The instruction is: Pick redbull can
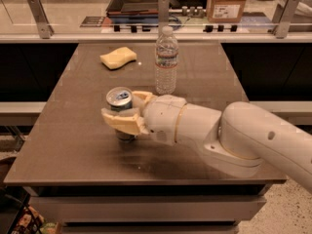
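Note:
The redbull can [119,98] is held upright just above the dark table [73,145], left of centre; its silver top with the blue tab shows, and most of its body is hidden behind the fingers. My gripper [122,112] reaches in from the right on a thick white arm. Its cream fingers [119,122] sit around the can, one in front and one behind, closed against its sides. The can's base is just clear of the table.
A clear plastic water bottle [166,61] stands just behind and to the right of the can. A yellow sponge [118,57] lies at the back left. A railing with metal posts and a counter with a cardboard box [227,3] run behind the table.

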`<state>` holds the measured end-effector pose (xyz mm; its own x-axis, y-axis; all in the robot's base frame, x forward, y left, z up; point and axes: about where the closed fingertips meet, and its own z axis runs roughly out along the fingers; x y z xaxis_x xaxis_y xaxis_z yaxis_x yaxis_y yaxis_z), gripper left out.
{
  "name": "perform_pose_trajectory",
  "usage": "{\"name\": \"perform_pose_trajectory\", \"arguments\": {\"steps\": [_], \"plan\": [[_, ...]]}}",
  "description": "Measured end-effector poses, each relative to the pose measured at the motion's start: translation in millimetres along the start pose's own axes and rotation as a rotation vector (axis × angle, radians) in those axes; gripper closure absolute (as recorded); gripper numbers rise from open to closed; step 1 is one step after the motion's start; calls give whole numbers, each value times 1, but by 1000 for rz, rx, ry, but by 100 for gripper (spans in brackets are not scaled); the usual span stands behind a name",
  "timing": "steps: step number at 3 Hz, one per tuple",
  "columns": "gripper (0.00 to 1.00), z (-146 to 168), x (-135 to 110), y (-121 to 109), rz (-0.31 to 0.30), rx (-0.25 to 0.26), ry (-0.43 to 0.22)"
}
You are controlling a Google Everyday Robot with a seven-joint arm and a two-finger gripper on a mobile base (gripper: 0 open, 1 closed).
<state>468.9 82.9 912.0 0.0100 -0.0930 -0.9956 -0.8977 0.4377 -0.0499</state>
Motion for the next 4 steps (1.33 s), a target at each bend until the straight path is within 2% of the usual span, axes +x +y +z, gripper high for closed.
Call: {"name": "perform_pose_trajectory", "arguments": {"steps": [2, 4], "plan": [[100, -30, -52, -22, -174, -25, -43], [100, -48, -107, -17, -330, -7, -59]]}}
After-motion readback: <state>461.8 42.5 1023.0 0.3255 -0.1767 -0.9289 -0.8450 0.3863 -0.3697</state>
